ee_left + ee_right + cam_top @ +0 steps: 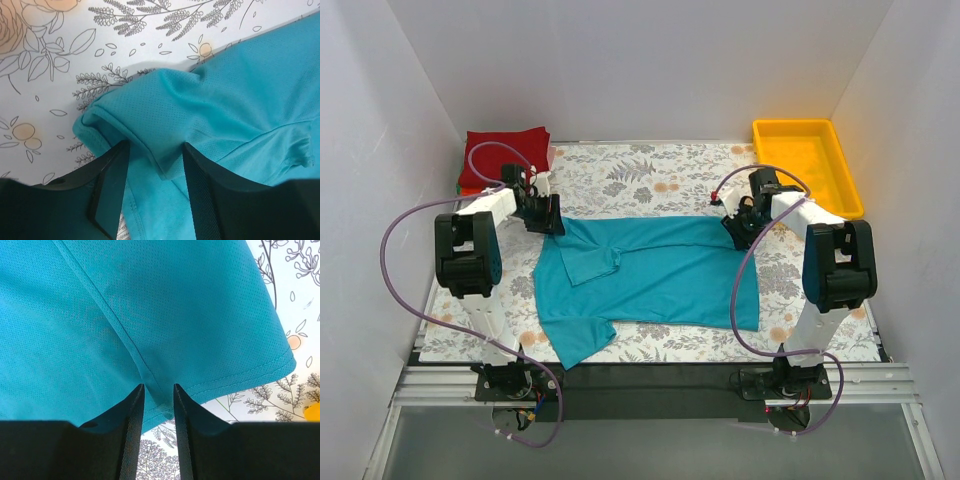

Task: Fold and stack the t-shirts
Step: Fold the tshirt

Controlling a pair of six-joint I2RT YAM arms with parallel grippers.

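Observation:
A teal-blue t-shirt [660,275] lies spread across the floral covering, one sleeve folded over its chest. My left gripper [548,215] is at its far left corner. In the left wrist view its jaws [152,150] stand wide apart around a raised fold of the teal cloth [240,80]. My right gripper [740,230] is at the far right corner. In the right wrist view its jaws [159,390] stand a little apart, with the hem corner of the shirt [150,300] between them. A dark red folded shirt [507,150] tops a stack at the back left, with orange and green edges [465,188] under it.
A yellow plastic tray [760,128] stands at the back right. White walls close in the table on three sides. The floral covering [650,170] shows behind the shirt and along its front.

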